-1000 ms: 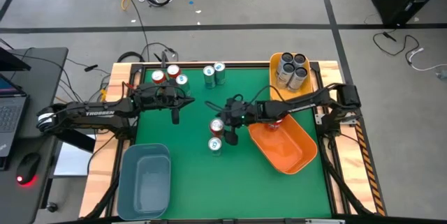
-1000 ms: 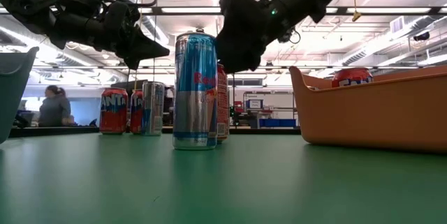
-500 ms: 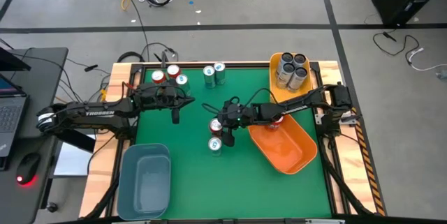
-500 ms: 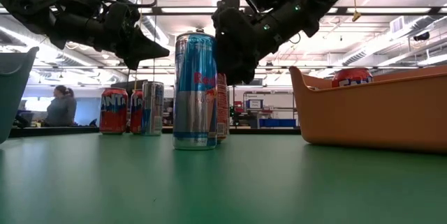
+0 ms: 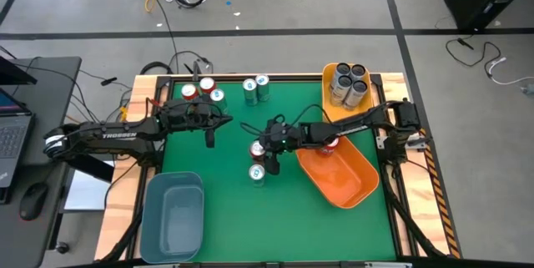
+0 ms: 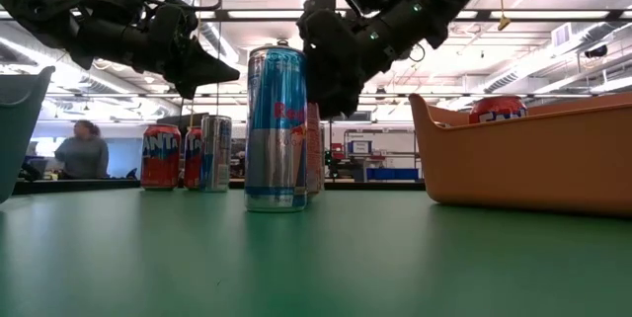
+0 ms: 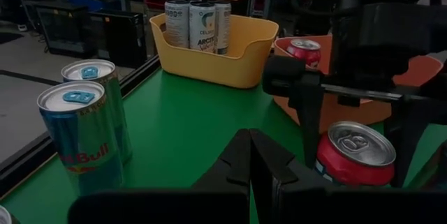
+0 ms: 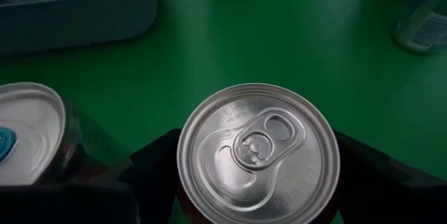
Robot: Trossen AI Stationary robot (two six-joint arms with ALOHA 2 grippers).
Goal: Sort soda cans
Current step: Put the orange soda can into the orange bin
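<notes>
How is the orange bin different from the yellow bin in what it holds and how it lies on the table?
The orange bin holds one red can with much bare floor left; the yellow bin is filled with four grey cans. The orange bin lies slanted to the table edge; the yellow bin sits straight, at the far right corner. Both are open plastic bins on the table's right side.

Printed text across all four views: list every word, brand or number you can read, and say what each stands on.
"THOSSEN" or similar, white, blurred: left arm.
"Red Bull", partly turned away: teal-blue can.
"Red", cut off: tall blue can.
"ANTA", first letter hidden: red can.
"CELSIUS" and "ARCTIC", small, uncertain: can in the yellow bin.
Embossed ring of letters, too small to read: red can lid.
</notes>
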